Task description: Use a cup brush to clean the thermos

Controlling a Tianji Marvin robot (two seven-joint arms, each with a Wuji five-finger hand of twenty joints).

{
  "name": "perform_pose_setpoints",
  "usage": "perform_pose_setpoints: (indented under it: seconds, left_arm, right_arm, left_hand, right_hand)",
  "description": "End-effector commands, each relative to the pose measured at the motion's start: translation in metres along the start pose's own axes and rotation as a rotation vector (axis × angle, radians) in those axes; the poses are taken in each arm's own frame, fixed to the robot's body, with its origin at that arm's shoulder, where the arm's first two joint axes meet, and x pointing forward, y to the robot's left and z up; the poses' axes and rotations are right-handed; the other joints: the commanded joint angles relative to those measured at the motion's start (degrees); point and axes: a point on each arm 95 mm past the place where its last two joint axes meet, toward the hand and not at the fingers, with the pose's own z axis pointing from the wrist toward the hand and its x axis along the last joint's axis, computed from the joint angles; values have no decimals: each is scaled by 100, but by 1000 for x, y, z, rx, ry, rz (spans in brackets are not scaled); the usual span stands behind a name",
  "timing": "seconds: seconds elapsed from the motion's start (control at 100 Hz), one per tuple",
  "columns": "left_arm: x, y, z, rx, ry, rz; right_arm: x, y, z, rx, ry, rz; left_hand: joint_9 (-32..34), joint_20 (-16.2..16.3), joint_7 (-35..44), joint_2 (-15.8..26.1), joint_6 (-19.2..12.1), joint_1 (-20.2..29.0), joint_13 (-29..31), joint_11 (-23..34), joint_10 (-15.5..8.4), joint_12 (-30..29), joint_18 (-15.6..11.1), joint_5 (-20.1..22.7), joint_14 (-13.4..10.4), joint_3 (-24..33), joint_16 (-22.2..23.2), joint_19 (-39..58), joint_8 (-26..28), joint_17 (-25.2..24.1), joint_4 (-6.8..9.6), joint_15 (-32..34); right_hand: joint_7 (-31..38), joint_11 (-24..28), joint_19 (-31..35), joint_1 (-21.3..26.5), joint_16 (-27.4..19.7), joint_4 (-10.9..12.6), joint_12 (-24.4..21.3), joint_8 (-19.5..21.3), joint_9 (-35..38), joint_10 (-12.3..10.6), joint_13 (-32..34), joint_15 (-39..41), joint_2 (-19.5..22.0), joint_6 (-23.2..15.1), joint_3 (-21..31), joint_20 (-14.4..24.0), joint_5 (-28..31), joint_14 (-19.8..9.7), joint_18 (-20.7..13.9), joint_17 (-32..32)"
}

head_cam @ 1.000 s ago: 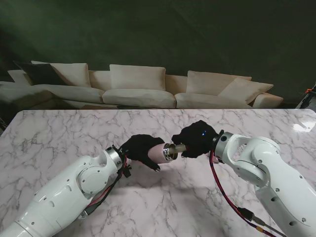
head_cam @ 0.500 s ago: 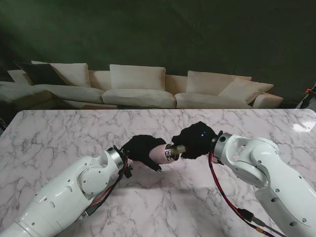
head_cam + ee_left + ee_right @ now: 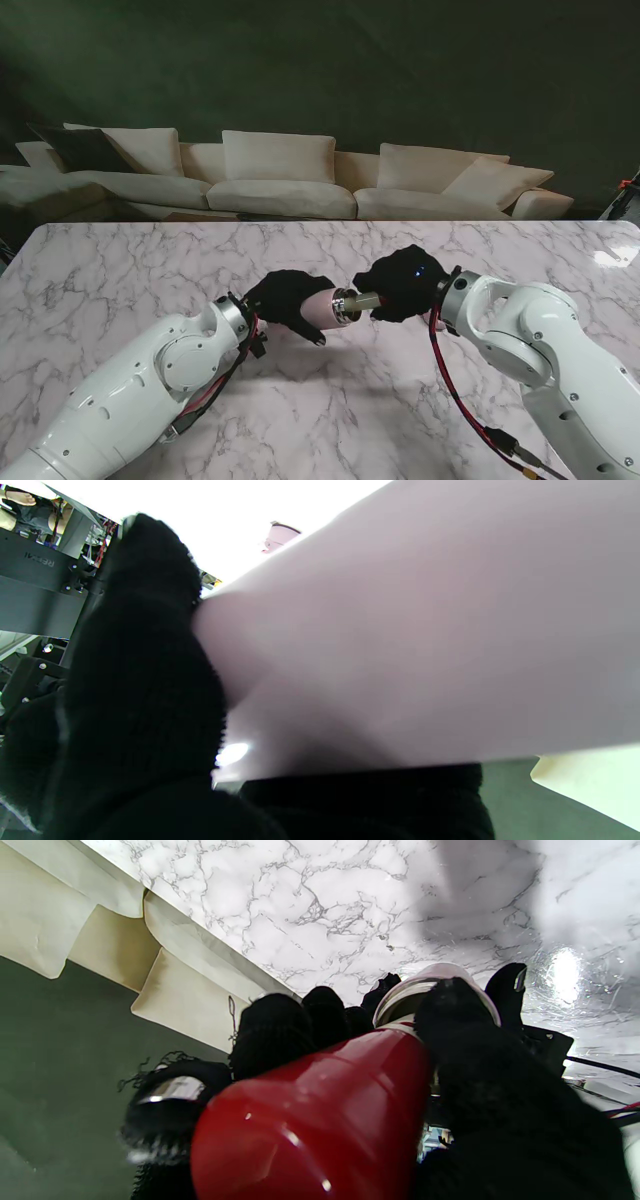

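A: Pink thermos [image 3: 322, 307] sits mid-frame, held off the table [image 3: 120, 270], left hand [image 3: 285, 302] fingers wrapped round its body. Right hand [image 3: 403, 283] clamps the red-handled cup brush [image 3: 320, 1110], head at the steel mouth.

B: Best move?

A: Keep the shaft in line with the bore, thermos steady. Bristles are hidden; depth inside can't be told.

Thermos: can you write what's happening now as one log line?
left hand: shut on thermos | right hand: shut on brush handle | brush at thermos mouth
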Motion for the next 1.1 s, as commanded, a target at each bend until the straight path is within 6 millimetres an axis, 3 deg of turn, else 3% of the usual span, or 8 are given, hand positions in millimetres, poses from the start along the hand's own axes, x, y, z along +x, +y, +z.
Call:
perform_pose_setpoints:
  seconds: [0.0, 0.37, 0.82, 1.09]
  left_arm:
    - [0, -2, 1, -7, 2, 5]
    - [9, -4, 6, -10, 30, 8]
    - [-2, -5, -1, -17, 1, 21]
    - [6, -4, 5, -12, 21, 11]
  right_arm:
    - [0, 1, -1, -3, -5, 0]
    - [6, -10, 25, 43, 46, 34]
    - [-2, 2, -1, -9, -7, 3]
    - [1, -8, 16, 11, 18, 37]
  left_hand:
    - [1, 205, 829, 2911, -1177, 1908, 478, 200, -293, 9, -754, 430, -587, 1451, 259, 545, 184, 206, -92, 996]
    - [0, 204, 827, 2918, -1173, 1908, 478, 202, -295, 8, -751, 430, -585, 1453, 257, 545, 187, 211, -85, 995]
    - [-4, 201, 826, 2925, -1176, 1905, 473, 202, -290, 8, -756, 428, -586, 1443, 255, 540, 188, 207, -90, 992]
    - [-9, 202, 825, 2930, -1175, 1902, 476, 202, -290, 7, -754, 427, -586, 1441, 256, 543, 188, 208, -89, 995]
  right_hand:
    - [326, 179, 680, 1105, 147, 227, 8, 38, 135, 0, 389, 459, 571, -1060, 994, 57, 417, -330, -473, 336]
    - [311, 189, 684, 1100, 128, 227, -7, 50, 116, -19, 385, 444, 609, -1083, 975, 44, 402, -331, -473, 336]
    - [310, 180, 677, 1112, 114, 234, -31, 57, 108, 24, 388, 421, 609, -1076, 970, 33, 416, -324, -469, 333]
    - [301, 176, 678, 1112, 111, 233, -49, 64, 116, -14, 389, 414, 611, -1078, 975, 28, 422, -324, -466, 333]
